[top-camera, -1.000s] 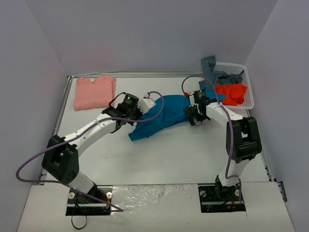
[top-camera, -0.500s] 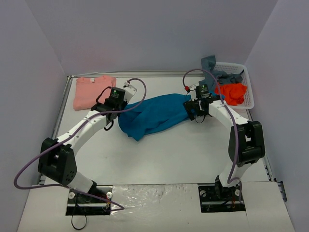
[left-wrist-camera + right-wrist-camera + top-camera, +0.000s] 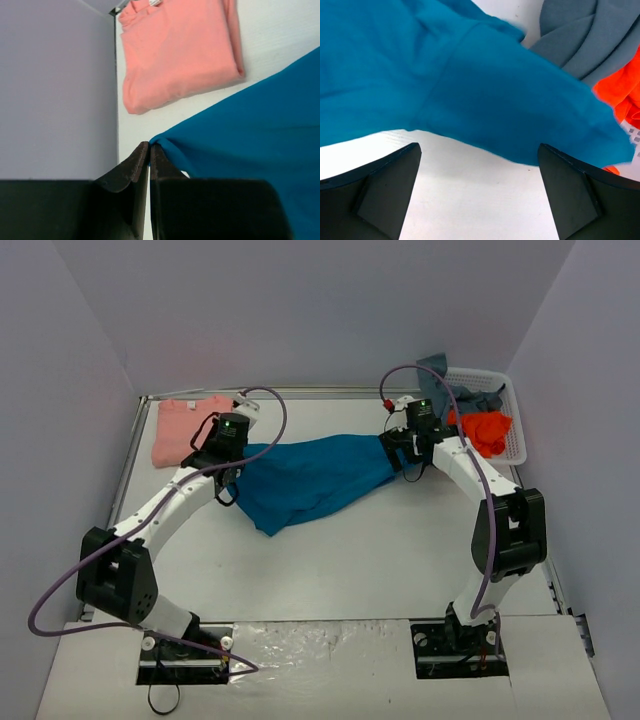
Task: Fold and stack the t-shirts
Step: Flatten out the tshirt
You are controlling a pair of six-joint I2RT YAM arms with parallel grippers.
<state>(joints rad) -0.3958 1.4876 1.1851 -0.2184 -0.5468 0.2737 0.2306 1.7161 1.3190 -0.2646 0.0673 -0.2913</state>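
Table (image 3: 380, 550), white and wide, under everything. Across its middle, teal-blue t-shirt (image 3: 310, 480), stretched long from left to right, most likely to get it flat for folding. At the far left corner, salmon-pink t-shirt (image 3: 190, 430), folded already and parked out of the way, probably the start of the stack. At the far right, white lattice basket (image 3: 515, 445), with a grey-blue t-shirt (image 3: 435, 370) hanging over its rim and a bright orange t-shirt (image 3: 480, 430) bunched inside, both not yet folded. Left claw (image 3: 149, 150) pressed together, pinching a corner of the teal-blue cloth, near the pink shirt. Right claw (image 3: 479, 150) spread wide above the other end of the teal-blue shirt, gripping nothing, close to the basket. In the way: the right end of the teal-blue cloth, lying against the grey-blue and orange shirts, and the pink pile close to the pinched corner. Best to mind both.
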